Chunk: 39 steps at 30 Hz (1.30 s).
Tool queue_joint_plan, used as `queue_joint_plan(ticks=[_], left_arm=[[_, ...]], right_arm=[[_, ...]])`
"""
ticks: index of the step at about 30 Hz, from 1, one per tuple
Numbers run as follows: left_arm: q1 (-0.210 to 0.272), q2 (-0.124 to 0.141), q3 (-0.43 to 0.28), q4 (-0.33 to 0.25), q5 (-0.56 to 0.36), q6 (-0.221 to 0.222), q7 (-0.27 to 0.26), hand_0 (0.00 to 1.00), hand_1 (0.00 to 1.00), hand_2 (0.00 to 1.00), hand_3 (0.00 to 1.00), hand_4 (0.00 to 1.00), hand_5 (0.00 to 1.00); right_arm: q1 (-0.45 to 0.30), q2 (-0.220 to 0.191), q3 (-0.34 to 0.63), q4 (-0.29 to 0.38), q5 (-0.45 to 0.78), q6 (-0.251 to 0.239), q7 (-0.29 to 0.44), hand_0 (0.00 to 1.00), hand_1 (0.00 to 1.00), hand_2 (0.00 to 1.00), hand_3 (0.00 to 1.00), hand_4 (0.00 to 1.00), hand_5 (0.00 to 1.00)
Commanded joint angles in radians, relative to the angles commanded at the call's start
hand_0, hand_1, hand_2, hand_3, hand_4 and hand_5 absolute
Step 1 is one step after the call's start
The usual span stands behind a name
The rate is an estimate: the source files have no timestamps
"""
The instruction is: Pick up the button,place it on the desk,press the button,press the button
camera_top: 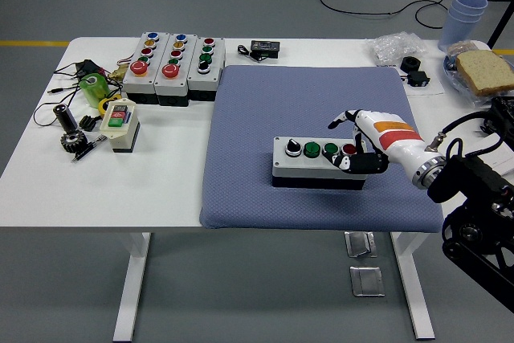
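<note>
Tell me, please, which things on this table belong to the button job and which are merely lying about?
Job: the button box on the blue mat; the right hand at its red button.

Lying about: three control boxes, small switch box, green bottle, black gear, stacked cups, bread.

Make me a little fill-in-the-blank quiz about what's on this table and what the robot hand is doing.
1. The button box lies on a ____ mat.
2. The right hand is moving at the box's ____ end.
3. Its button nearest the hand is ____.
4. Three more button boxes stand at the table's far ____ side.

Missing words: blue; right; red; left
</note>
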<state>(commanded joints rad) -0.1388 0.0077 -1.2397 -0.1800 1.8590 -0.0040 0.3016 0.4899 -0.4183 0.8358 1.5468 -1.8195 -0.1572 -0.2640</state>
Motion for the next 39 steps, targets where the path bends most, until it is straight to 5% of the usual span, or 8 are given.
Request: queue_joint_plan(ticks=[13,14,19,20,29,39], left_arm=[[0.007,-0.002,-0.001,0.000,0.013,0.000,0.001,0.645,0.606,0.601,0.566,0.313,0.858],[0.008,-0.002,0.000,0.000,0.013,0.000,0.001,0.644,0.606,0.601,0.564,0.311,0.859],[0.013,-0.003,-0.001,0.000,0.019,-0.002,0.002,0.644,0.606,0.601,0.564,0.311,0.859],[0.014,-0.003,-0.001,0.000,0.022,-0.002,0.002,0.644,0.606,0.602,0.564,0.313,0.858],[0.018,-0.003,0.002,0.000,0.025,-0.002,0.001,0.644,0.606,0.602,0.564,0.312,0.858],[0.015,-0.002,0.003,0.000,0.014,-0.001,0.000,0.644,0.606,0.602,0.565,0.311,0.857]], right_arm=[[-0.076,0.003,0.097,0.017,0.257,-0.221,0.123,0.289,0.106,0.327,0.832,0.791,0.411],[-0.080,0.003,0.100,0.017,0.292,-0.227,0.134,0.541,0.460,0.582,0.909,0.794,0.395],[-0.103,0.007,0.106,0.024,0.467,-0.238,0.212,0.541,0.460,0.582,0.909,0.794,0.395],[-0.110,0.008,0.108,0.027,0.506,-0.236,0.235,0.655,0.616,0.711,0.873,0.797,0.404],[-0.132,0.014,0.129,0.037,0.864,-0.223,0.327,0.678,0.647,0.746,0.853,0.796,0.407],[-0.137,0.018,0.147,0.037,0.989,-0.220,0.358,0.704,0.678,0.762,0.794,0.792,0.408]])
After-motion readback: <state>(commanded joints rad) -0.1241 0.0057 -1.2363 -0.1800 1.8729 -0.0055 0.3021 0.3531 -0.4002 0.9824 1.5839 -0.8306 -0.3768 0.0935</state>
